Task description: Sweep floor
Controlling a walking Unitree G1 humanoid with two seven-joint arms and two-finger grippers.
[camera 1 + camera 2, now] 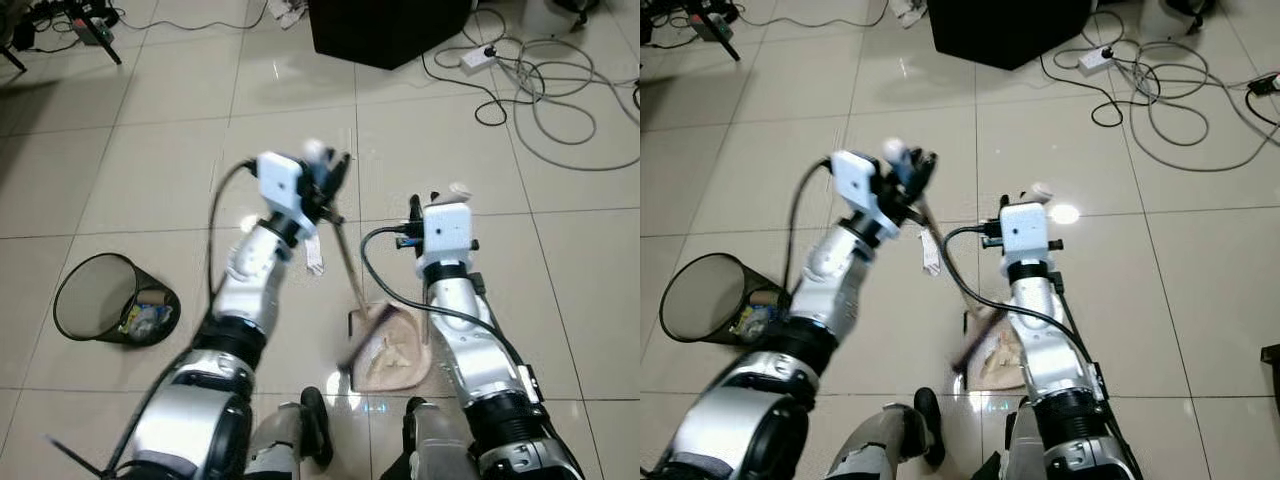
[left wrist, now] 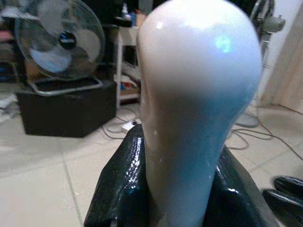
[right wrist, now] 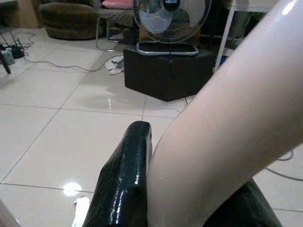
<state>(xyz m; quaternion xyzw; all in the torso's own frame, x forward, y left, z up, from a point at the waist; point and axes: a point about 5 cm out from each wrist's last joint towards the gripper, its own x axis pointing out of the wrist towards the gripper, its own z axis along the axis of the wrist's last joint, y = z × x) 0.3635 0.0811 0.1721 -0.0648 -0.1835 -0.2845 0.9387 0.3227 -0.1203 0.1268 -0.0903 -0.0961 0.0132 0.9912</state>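
Our left tool [image 1: 325,178] clamped on the broom [image 1: 350,275] handle top, our right tool [image 3: 142,189] gripping the dustpan [image 1: 392,352] handle, pan on the floor [image 1: 150,150] between our arms, bin [image 1: 110,300] at left

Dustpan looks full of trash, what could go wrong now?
1. The dustpan, held by the right gripper, could tip and spill its paper scraps.
2. The broom in the left gripper might flick scraps past it.
3. The bin could get tipped over, so its trash may roll out.
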